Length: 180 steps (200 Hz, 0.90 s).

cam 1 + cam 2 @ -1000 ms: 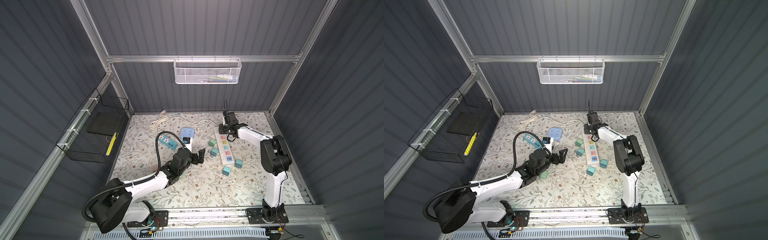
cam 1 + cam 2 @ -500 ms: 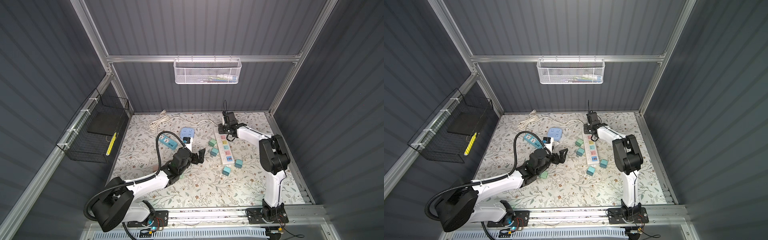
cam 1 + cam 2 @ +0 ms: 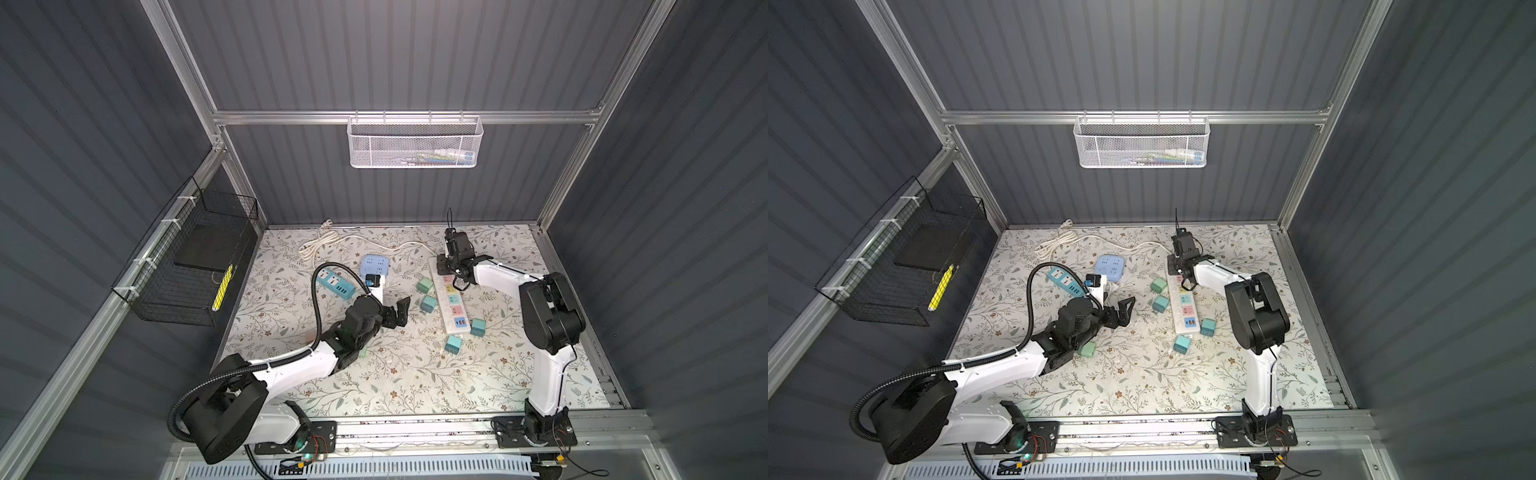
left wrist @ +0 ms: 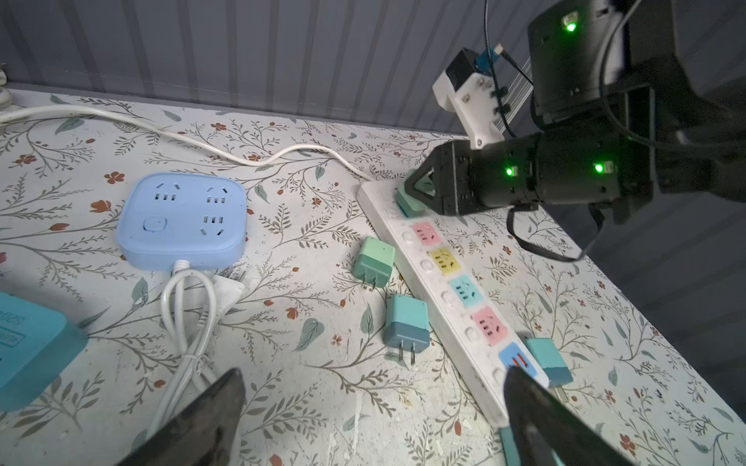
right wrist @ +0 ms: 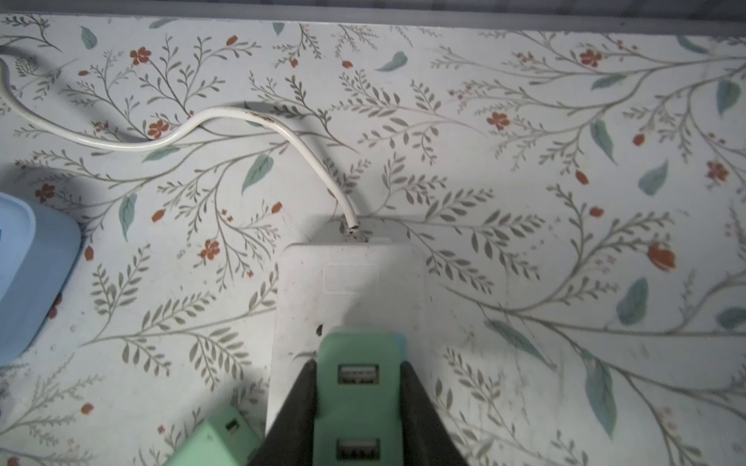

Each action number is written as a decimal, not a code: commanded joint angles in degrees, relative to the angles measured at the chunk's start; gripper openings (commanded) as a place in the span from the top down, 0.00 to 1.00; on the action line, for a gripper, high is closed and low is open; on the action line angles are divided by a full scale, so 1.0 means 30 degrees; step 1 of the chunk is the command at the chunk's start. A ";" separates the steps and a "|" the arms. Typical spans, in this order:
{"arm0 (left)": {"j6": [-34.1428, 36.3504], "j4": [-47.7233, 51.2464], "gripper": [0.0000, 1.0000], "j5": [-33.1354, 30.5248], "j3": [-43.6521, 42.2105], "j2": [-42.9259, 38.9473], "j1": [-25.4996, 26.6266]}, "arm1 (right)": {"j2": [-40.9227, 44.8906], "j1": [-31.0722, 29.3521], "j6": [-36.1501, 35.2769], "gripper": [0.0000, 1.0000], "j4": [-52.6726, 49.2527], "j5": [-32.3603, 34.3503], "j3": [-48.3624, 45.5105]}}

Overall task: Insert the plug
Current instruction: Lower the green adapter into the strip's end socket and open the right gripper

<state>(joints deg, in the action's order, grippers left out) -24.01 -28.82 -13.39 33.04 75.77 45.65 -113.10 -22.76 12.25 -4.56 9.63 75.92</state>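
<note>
A white power strip (image 3: pixel 451 307) (image 3: pixel 1185 311) with coloured sockets lies on the flowered mat. My right gripper (image 3: pixel 451 266) (image 5: pixel 358 363) is shut on a green plug (image 5: pixel 357 351) with two USB ports. It holds the plug upright on the strip's (image 5: pixel 347 282) socket nearest the cord. The plug's prongs are hidden. In the left wrist view the plug (image 4: pixel 408 201) sits under the right gripper (image 4: pixel 420 189). My left gripper (image 3: pixel 397 313) (image 4: pixel 375 379) hangs open and empty over the mat, left of the strip (image 4: pixel 456 318).
Loose plugs lie beside the strip: a green one (image 4: pixel 373 260), a blue one (image 4: pixel 405 322), a teal one (image 4: pixel 549 361). A light blue socket hub (image 4: pixel 181 220), a teal strip (image 3: pixel 336 284) and a coiled white cord (image 3: pixel 318 243) lie to the left.
</note>
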 commanded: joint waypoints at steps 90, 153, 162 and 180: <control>-0.0322 -0.0326 0.00 0.0343 -0.0348 -0.0104 -0.0157 | 0.1046 -0.0566 0.1936 0.84 0.1155 0.2328 -0.5348; -0.0246 -0.0075 0.00 0.0529 -0.0348 -0.0463 -0.0166 | 0.0422 -0.1333 0.1747 0.82 -0.0389 0.1809 -0.5445; -0.0214 0.0009 0.00 0.0645 -0.0377 -0.0554 -0.0165 | 0.0502 -0.1369 0.1690 0.81 -0.0428 0.1606 -0.5494; -0.0178 0.0132 0.00 0.0690 -0.0465 -0.0730 -0.0158 | 0.0267 -0.1400 0.1687 0.80 -0.1723 0.1250 -0.4663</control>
<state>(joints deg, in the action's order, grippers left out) -24.62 -29.21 -12.19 32.84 75.53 45.63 -107.59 -25.74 16.40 6.15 16.93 62.83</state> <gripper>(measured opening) 0.999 0.294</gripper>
